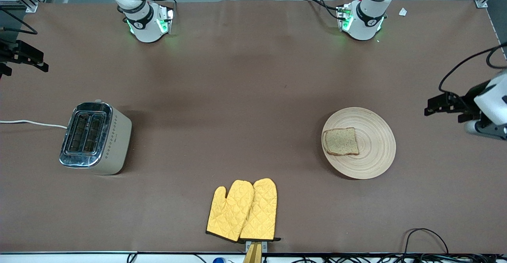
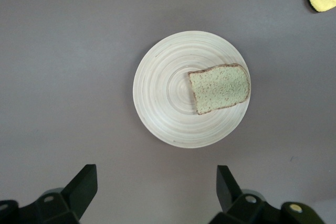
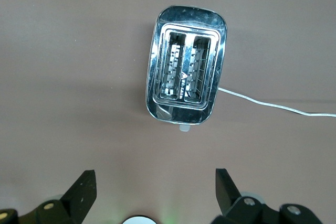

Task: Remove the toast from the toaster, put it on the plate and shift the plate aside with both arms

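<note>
The toast (image 1: 340, 141) (image 2: 219, 88), a brown wholegrain slice, lies flat on the round beige wooden plate (image 1: 372, 144) (image 2: 163, 87), on the plate's half toward the right arm's end. My left gripper (image 1: 443, 106) (image 2: 156, 182) hangs open and empty over the bare table at the left arm's end, high up and apart from the plate. At the right arm's end of the table my right gripper (image 1: 23, 63) (image 3: 156, 182) is also open and empty, high above the table beside the toaster.
A chrome and cream toaster (image 1: 95, 138) (image 3: 186, 72) stands toward the right arm's end, both slots empty, its white cable (image 1: 31, 123) running off the table. Two yellow oven mitts (image 1: 243, 209) lie near the front edge, midway along the table.
</note>
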`<control>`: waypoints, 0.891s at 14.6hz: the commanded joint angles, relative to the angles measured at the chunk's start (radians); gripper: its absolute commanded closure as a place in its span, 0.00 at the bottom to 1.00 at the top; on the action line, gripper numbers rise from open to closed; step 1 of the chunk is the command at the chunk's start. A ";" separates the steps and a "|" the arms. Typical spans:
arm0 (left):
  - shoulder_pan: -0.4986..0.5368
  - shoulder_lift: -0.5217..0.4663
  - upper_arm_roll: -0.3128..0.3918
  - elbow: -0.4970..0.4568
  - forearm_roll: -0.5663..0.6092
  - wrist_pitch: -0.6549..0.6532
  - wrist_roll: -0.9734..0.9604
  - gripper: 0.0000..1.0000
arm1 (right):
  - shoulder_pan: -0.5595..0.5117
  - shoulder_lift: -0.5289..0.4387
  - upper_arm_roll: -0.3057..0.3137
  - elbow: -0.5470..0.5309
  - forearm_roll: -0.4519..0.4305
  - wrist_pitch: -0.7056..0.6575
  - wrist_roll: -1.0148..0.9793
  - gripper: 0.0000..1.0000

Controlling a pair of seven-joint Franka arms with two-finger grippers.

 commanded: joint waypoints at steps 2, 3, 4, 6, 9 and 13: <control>0.003 -0.087 -0.057 -0.084 0.074 0.007 -0.083 0.00 | -0.014 -0.004 0.008 0.002 -0.007 -0.009 -0.002 0.00; 0.003 -0.105 -0.057 -0.115 0.074 0.032 -0.089 0.00 | -0.012 -0.004 0.008 0.002 -0.007 -0.009 -0.002 0.00; 0.003 -0.133 -0.057 -0.158 0.074 0.067 -0.089 0.00 | -0.012 -0.004 0.008 0.002 -0.006 -0.009 -0.002 0.00; 0.003 -0.185 -0.060 -0.239 0.073 0.121 -0.091 0.00 | -0.012 -0.004 0.008 0.002 -0.006 -0.009 -0.002 0.00; 0.001 -0.217 -0.075 -0.281 0.062 0.133 -0.126 0.00 | -0.009 -0.004 0.008 0.003 -0.006 -0.008 0.001 0.00; 0.003 -0.219 -0.103 -0.269 0.064 0.126 -0.131 0.00 | -0.008 -0.004 0.008 0.003 -0.006 -0.008 0.001 0.00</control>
